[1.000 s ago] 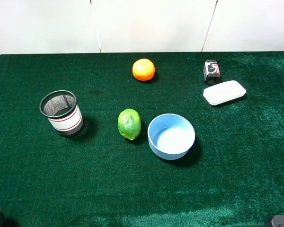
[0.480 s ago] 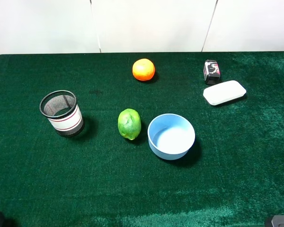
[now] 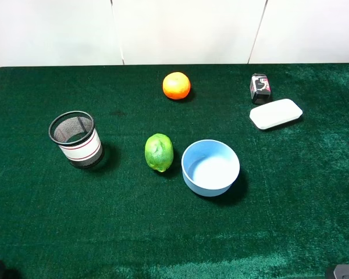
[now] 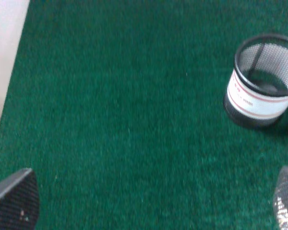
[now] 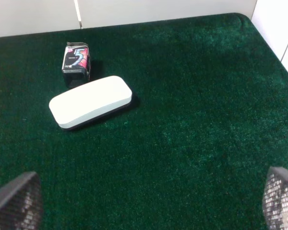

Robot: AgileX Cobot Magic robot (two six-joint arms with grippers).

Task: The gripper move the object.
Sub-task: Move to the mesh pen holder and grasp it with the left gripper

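Observation:
The black wire-mesh cup (image 3: 77, 139) with a white band and thin red stripes stands upright on the green cloth at the left. It also shows in the left wrist view (image 4: 262, 89), empty inside. My left gripper (image 4: 149, 203) is open, its fingertips (image 4: 14, 200) wide apart, well short of the cup and touching nothing. My right gripper (image 5: 149, 201) is open and empty over the right side of the table. In the high view only slivers of the arms show at the bottom corners.
A green lime (image 3: 159, 152) and a light blue bowl (image 3: 210, 167) sit mid-table, to the right of the cup. An orange (image 3: 176, 85) lies at the back. A white case (image 3: 276, 113) (image 5: 90, 101) and a small dark box (image 3: 260, 88) (image 5: 77, 58) sit back right.

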